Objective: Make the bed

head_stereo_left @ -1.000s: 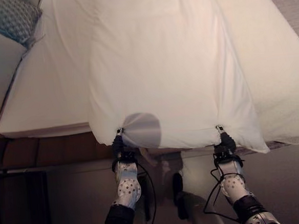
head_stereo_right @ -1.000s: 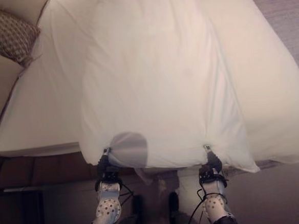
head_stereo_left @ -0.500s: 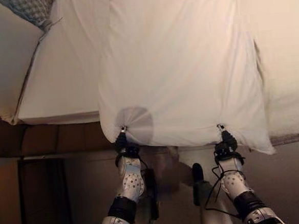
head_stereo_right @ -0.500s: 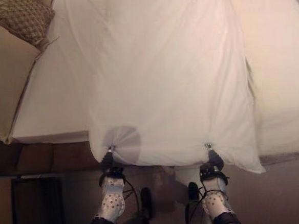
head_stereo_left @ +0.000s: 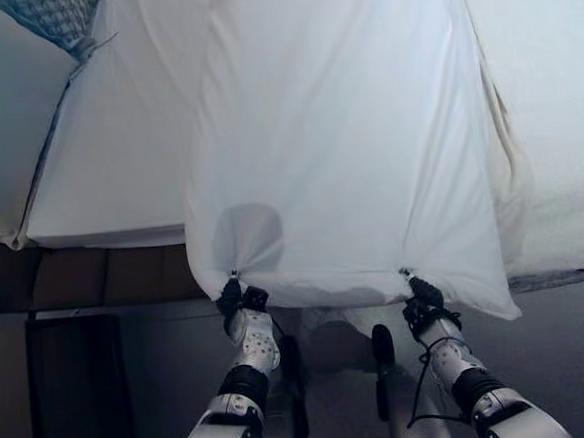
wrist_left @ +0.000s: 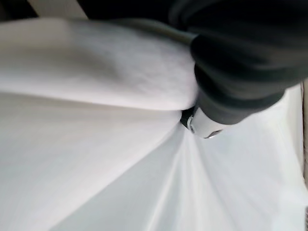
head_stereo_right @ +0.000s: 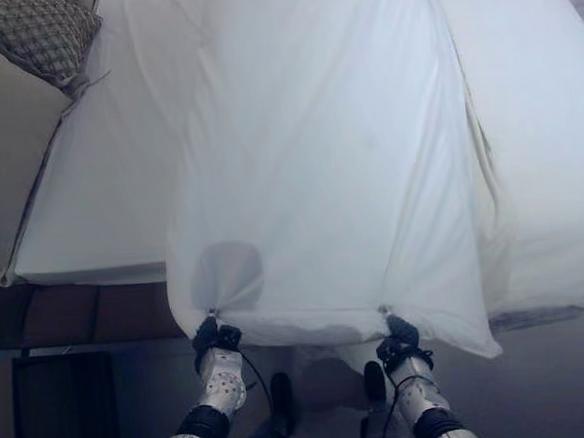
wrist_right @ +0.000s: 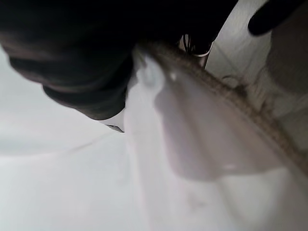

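Two hands grip one white sheet. Largest is the bed [head_stereo_left: 98, 172], its white mattress reaching across the head views, its near edge above a dark base. Over it lies the white sheet [head_stereo_left: 336, 126], pulled taut from the far end to its near hem, which hangs past the bed's edge. A patterned pillow [head_stereo_right: 44, 36] sits at the far left corner. The left hand [head_stereo_left: 239, 295] pinches the hem's left part, the cloth gathering into creases there; the right hand [head_stereo_left: 422, 294] pinches the hem nearer its right corner
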